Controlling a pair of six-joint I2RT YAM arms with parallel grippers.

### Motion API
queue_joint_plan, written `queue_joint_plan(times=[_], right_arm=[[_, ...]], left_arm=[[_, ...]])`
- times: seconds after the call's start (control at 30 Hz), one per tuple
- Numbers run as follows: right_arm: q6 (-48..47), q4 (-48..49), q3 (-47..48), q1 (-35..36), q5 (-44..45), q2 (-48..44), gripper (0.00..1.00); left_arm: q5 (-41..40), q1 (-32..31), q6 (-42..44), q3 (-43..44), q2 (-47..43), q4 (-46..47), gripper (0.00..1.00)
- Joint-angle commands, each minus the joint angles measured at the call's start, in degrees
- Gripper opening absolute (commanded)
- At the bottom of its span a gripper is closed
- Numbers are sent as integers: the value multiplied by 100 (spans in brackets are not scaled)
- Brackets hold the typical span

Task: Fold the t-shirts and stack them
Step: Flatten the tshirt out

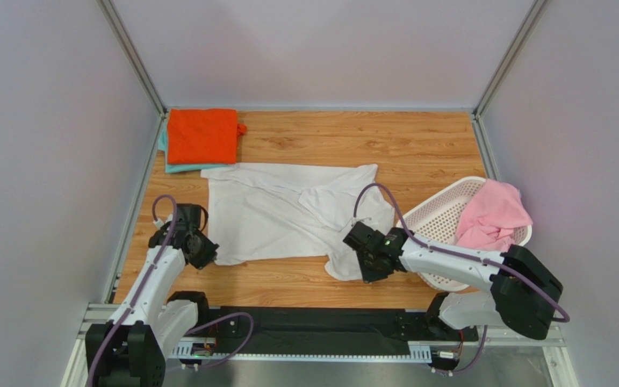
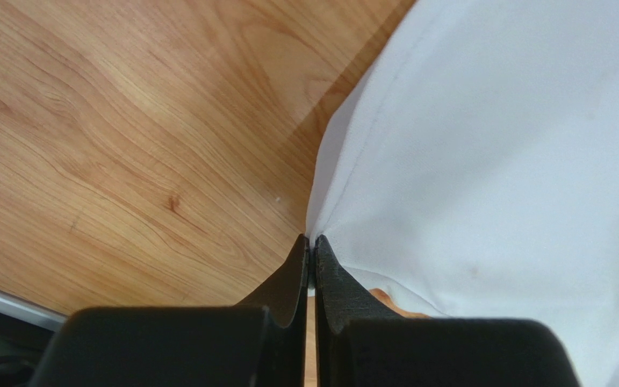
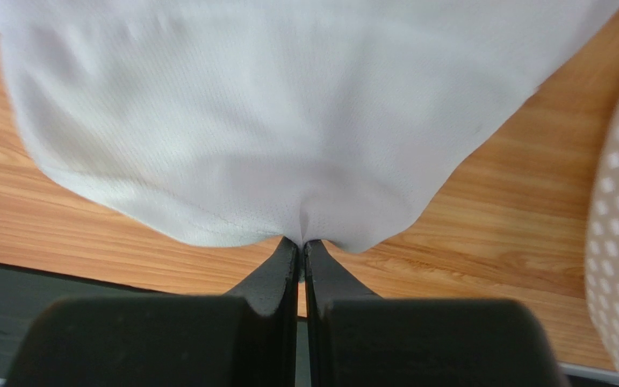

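Cloth is pinched at both near corners. The left gripper (image 1: 202, 250) is clamped tight on the hem corner of the white t-shirt (image 1: 288, 214) at the shirt's 8 o'clock. The right gripper (image 1: 367, 262) is pressed closed on a bunched edge at its 5 o'clock. Both wrist views show fabric caught between the fingertips. The shirt lies spread but rumpled mid-table (image 1: 418, 145), with creases running toward 1 o'clock. The orange t-shirt (image 1: 201, 135) sits folded on the teal t-shirt (image 1: 177, 167) at 11 o'clock. The pink t-shirt (image 1: 492, 216) hangs over the laundry basket (image 1: 442, 211) at 3 o'clock.

The step in hand looks like folding the near edge away toward 12 o'clock. To do it well, both arms should rise together and evenly, with the hem taut between them so the creased middle smooths out, then lay the edge down square. The right grip seems to hold only a thin tuck, so a slow pull is safer.
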Motion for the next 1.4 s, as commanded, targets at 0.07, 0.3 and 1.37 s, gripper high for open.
queue_joint_plan(times=[0.07,0.3,1.37], right_arm=[[-461,283,1090,-649,1000,-526,0],[-1147,722,2584,-1196,1870,-1149,0],[-2923,266,8122,-1222,-1118,-1854,0]], left_arm=[[185,25,239,966,-344,-158,0],[237,25,266,2469,-617,-396,0],[369,25,952,9238,-784,-1802,0]])
